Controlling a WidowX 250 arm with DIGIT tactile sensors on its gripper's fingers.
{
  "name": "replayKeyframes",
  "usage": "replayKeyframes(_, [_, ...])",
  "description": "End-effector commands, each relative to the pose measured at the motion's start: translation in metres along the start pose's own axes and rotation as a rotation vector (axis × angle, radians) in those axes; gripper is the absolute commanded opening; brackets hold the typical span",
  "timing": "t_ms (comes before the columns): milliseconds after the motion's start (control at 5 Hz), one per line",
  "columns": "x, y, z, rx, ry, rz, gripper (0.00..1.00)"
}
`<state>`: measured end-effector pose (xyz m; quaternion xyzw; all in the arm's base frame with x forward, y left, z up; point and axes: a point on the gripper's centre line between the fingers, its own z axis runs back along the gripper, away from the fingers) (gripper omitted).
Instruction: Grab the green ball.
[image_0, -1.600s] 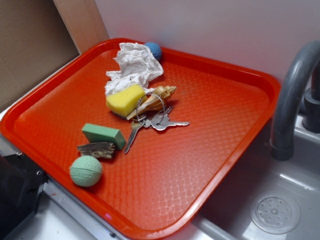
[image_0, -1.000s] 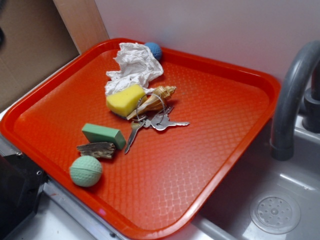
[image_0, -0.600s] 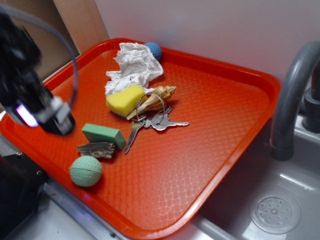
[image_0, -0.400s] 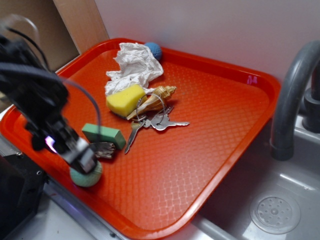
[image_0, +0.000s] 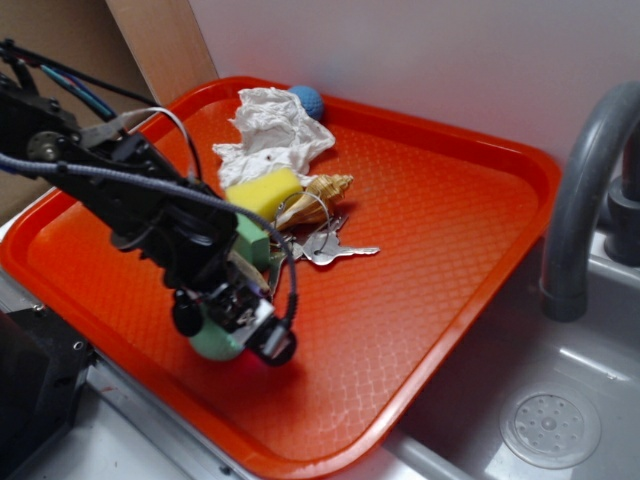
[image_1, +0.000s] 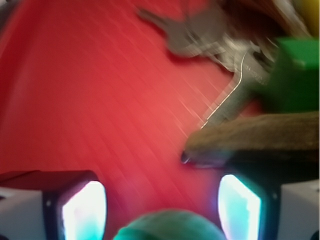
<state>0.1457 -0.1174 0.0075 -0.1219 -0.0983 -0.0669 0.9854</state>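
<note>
The green ball (image_0: 213, 342) lies near the front left edge of the red tray (image_0: 450, 240), partly covered by my gripper (image_0: 232, 322). In the wrist view the green ball (image_1: 170, 229) shows at the bottom edge, between my two fingers with gaps on both sides. My gripper (image_1: 162, 207) is open and straddles the ball; the pads (image_1: 84, 210) do not touch it. The brown bark piece (image_1: 255, 137) lies just beyond the right finger.
A green block (image_0: 250, 240), a yellow sponge (image_0: 264, 192), a seashell (image_0: 318, 190), keys (image_0: 330, 245), a crumpled tissue (image_0: 275, 130) and a blue ball (image_0: 309, 100) lie on the tray. A grey faucet (image_0: 585, 190) and sink drain (image_0: 550, 428) stand to the right.
My arm came in from the upper left and swept down across the tray to the green ball. The ball sits slightly to the right of its earlier spot.
</note>
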Motion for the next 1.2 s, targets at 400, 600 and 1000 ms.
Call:
replayKeyframes(400, [0.037, 0.050, 0.185, 0.061, 0.000, 0.079, 0.00])
replayKeyframes(600, [0.044, 0.064, 0.244, 0.234, -0.052, 0.166, 0.00])
replayKeyframes(1000, [0.049, 0.090, 0.266, 0.377, -0.012, 0.241, 0.00])
